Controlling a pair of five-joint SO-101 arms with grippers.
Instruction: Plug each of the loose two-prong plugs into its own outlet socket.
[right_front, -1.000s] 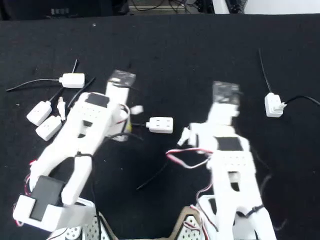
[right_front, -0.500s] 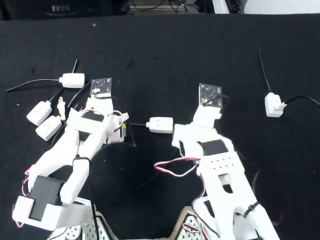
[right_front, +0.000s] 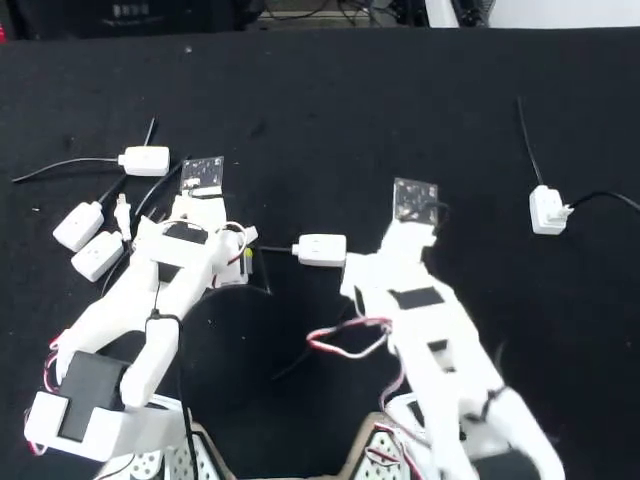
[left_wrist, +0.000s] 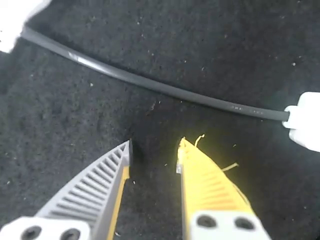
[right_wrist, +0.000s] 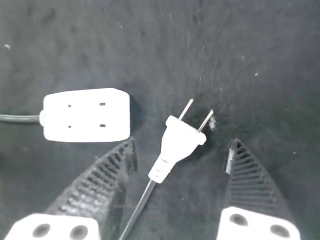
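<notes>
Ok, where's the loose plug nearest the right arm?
In the right wrist view the plug lies flat on the table inside the open right claw, just beside the white outlet block.

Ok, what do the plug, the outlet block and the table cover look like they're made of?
The plug has a white, smooth body, likely moulded plastic; its two prongs are thin and shiny, probably metal. The outlet block has the same smooth white look, likely plastic. The table cover is matte black, flecked with lint, probably cloth or felt.
</notes>
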